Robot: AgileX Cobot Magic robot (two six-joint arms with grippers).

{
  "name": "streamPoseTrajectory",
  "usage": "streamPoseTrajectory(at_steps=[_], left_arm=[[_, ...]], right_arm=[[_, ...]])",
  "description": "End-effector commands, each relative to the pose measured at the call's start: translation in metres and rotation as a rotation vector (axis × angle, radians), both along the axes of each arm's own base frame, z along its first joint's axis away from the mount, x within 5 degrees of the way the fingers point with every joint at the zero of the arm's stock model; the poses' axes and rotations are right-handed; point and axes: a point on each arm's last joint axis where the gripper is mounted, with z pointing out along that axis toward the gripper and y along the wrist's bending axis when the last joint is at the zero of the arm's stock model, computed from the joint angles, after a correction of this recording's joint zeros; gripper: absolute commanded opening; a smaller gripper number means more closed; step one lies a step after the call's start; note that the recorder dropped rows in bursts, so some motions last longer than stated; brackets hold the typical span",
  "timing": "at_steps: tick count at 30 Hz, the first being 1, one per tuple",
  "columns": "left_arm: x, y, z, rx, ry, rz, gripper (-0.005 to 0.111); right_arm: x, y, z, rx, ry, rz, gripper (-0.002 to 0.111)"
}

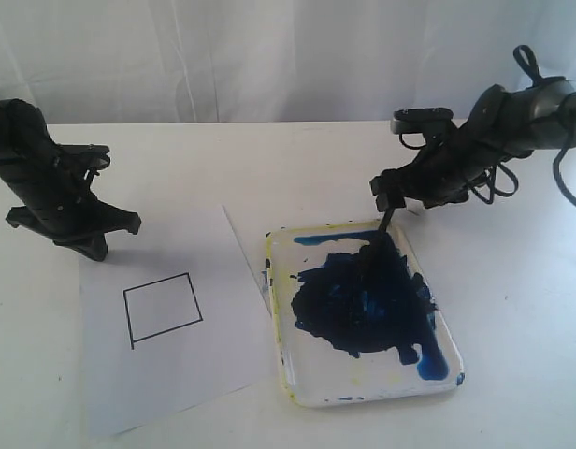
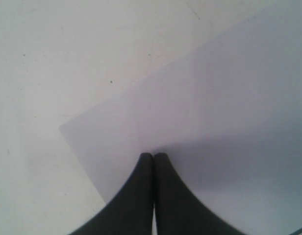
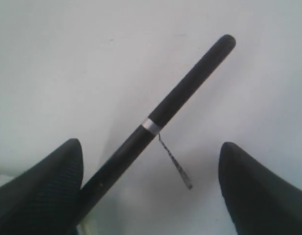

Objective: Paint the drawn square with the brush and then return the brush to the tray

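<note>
The drawn square [image 1: 163,308] has a thin black outline and a white inside, on a paper sheet [image 1: 176,374]. The tray [image 1: 363,398] lies to its right with a big dark blue blotch [image 1: 363,299]. The brush [image 1: 382,229] slants up from the blotch over the tray's far rim. My right gripper [image 1: 391,198] is around its handle. In the right wrist view the brush [image 3: 156,120] lies between the spread fingers of the open right gripper [image 3: 151,166], resting against one finger [image 3: 53,181]. My left gripper [image 1: 93,245] is shut and empty above the paper's far left corner.
The left wrist view shows the shut left gripper [image 2: 154,156] over the paper [image 2: 229,98] near its corner, with white table [image 2: 67,49] beyond. A thin mark lies on the table beside the brush's silver band. A white curtain [image 1: 269,56] backs the table.
</note>
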Motion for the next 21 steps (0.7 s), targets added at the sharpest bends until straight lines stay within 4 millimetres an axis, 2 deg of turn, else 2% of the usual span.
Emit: streamPoseTrajectory(at_steps=[1,15,19,21], left_arm=[[-0.002,0.001,-0.008,0.002,0.039,0.000,0.000],[-0.002,0.001,-0.008,0.002,0.039,0.000,0.000],[-0.002,0.001,-0.008,0.002,0.039,0.000,0.000],[-0.002,0.001,-0.008,0.002,0.037,0.000,0.000]], right_arm=[[-0.002,-0.008,0.011,-0.002,0.012,0.002,0.072],[-0.006,-0.026,0.014,-0.061,0.067,-0.024,0.072],[-0.006,-0.026,0.022,-0.063,0.047,-0.017,0.072],[-0.006,-0.026,0.033,-0.063,0.020,-0.015,0.072]])
